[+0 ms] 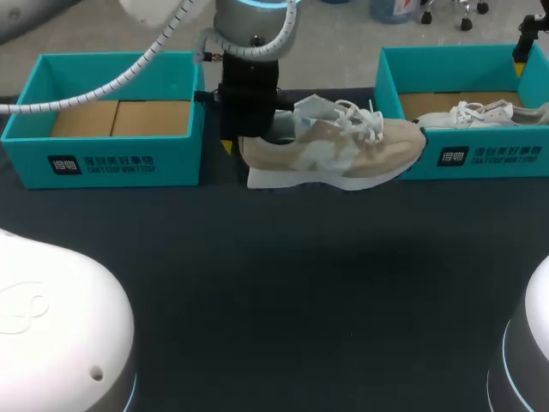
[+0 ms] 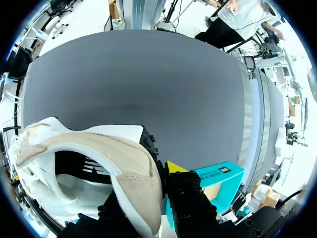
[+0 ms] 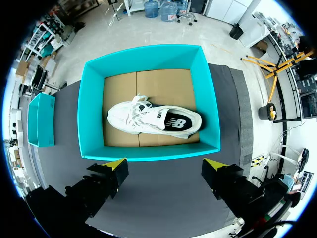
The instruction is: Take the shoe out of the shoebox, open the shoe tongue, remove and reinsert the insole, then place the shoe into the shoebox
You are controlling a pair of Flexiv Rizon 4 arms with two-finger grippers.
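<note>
- The left shoebox (image 1: 111,159) sat at the tabletop's (image 1: 283,283) far-left edge, its cardboard floor showing.
- The left gripper (image 2: 157,184) was clamped on the heel of the beige shoe (image 1: 343,150), held near the far edge between the boxes; it likely wanted lowering level, sole down.
- The toe neared the right shoebox (image 3: 148,152); a snag risk; a white shoe (image 3: 153,119) lay inside; the right gripper (image 3: 166,168) hung above, spread wide, holding nothing.

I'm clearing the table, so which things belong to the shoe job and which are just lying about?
Job: beige-and-white lace-up sneaker, held by the left gripper; empty teal cardboard shoebox.
Probably lying about: white lace-up sneaker, inside the second teal cardboard shoebox.
</note>
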